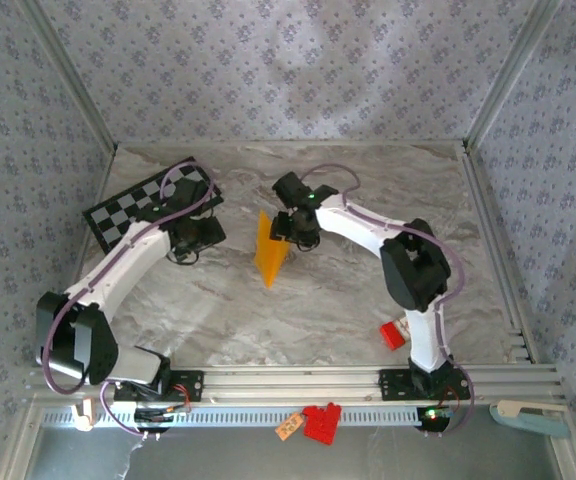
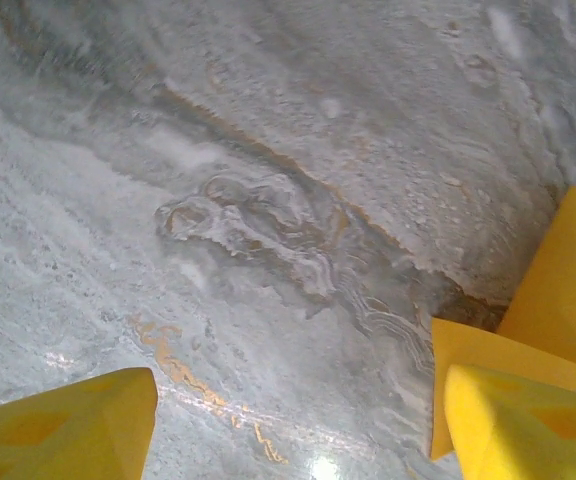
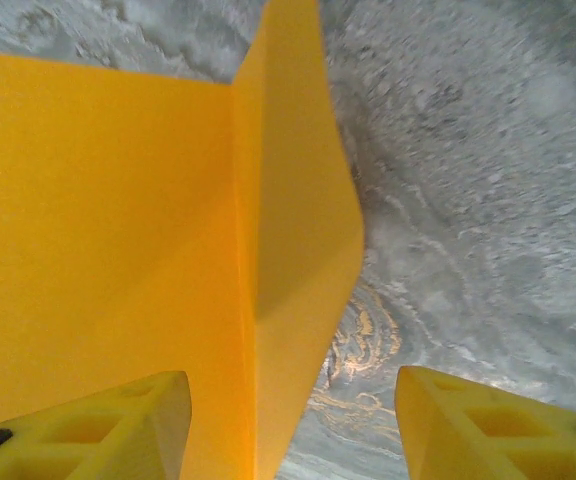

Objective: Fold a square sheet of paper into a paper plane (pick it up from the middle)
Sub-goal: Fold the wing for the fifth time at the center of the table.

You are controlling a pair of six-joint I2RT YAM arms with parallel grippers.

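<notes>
Here, paper (image 1: 270,255), marbled tabletop (image 1: 268,325), floral walls (image 1: 288,70).

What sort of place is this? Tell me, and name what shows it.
Probably a robot lab test cell: a marble-patterned tabletop edged with aluminium rails, patterned walls on three sides, and a checkered board at the far left.

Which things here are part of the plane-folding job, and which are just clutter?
Job:
- paper, creased, standing on edge mid-table

Lying about:
- checkered board, far left
- red block, near the right arm's base
- red pieces, in front of the rail
</notes>
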